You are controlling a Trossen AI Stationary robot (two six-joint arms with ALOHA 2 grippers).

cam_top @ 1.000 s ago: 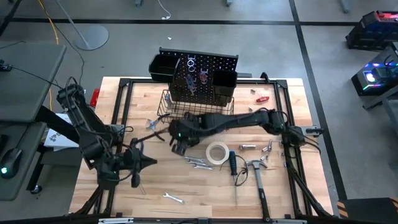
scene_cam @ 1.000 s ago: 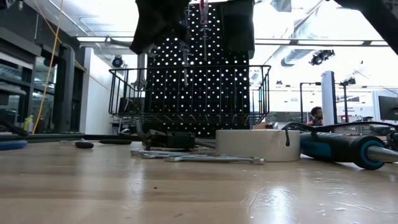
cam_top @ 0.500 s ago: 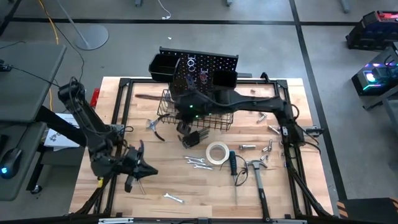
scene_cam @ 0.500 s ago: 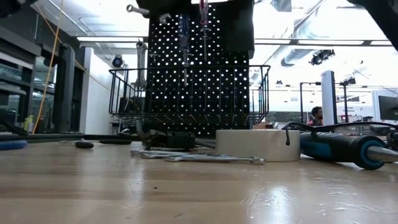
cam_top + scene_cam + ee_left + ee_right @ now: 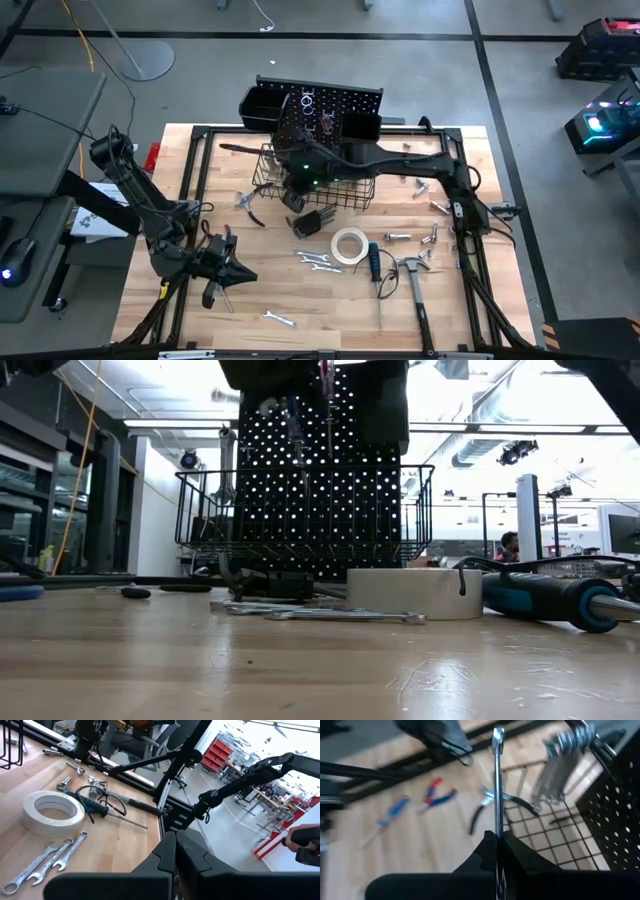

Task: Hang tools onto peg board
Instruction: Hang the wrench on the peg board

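A slim silver wrench point(image 5: 497, 780) is seen clamped between the shut fingers of the right gripper point(image 5: 497, 836) in the right wrist view, held up beside the wire basket point(image 5: 540, 827) of the peg board point(image 5: 322, 118) at the table's far edge; from above, that wrench cannot be made out against the dark arm. The left gripper point(image 5: 228, 268) is parked near the table's front-left corner, fingers pressed together on nothing. Both the left wrist view and the high view give the tape roll point(image 5: 53, 812), three wrenches point(image 5: 47, 864) and blue-handled screwdriver point(image 5: 95, 808) clearly. In the low view, both grippers are cut off at the top, and the hammer point(image 5: 415, 283) is hidden.
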